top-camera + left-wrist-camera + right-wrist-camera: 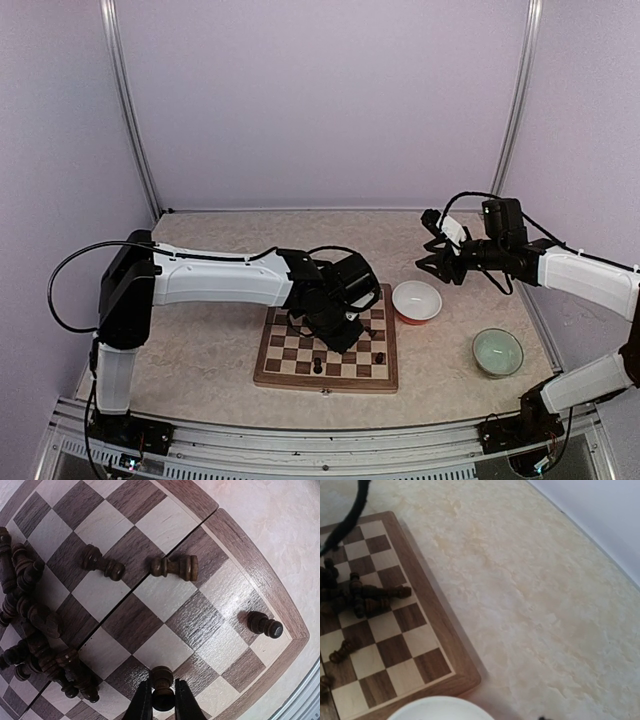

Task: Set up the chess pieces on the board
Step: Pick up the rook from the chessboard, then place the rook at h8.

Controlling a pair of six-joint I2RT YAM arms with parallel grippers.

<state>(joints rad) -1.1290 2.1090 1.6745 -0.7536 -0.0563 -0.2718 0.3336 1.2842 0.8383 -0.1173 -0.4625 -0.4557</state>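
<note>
1. The left claw (pixel 163 692) is down on the board (pixel 250 557), clenched around the pinched piece (pixel 162 676), a small dark pawn-like figure. A finger presses on either side of it, on a square near the board's edge.
2. Most of the chess pieces (pixel 37 625) lie heaped in a tangle on one part of the board, none of them upright or sorted.
3. 2 more lie toppled on squares apart from the heap: a pawn-like one (pixel 102 563) and a rook-like one (pixel 175 566).
4. The top view shows only 2 figures standing alone, one mid-row (pixel 318 365) and one close to the near right corner (pixel 380 357) (whether either is on its proper square I cannot tell at this size).
5. The right claw (pixel 432 264) hangs in the air above the bench (pixel 200 350), just beyond the white bowl (pixel 402 291) and well apart from the board. It is half open, and nothing shows in it.
6. The green bowl (pixel 497 352) sits to the right, away from the work.
7. My judgement: the task is at an early stage. Very few pieces are placed, and the heap and the 2 fallen ones are left to stand up and arrange.
</note>
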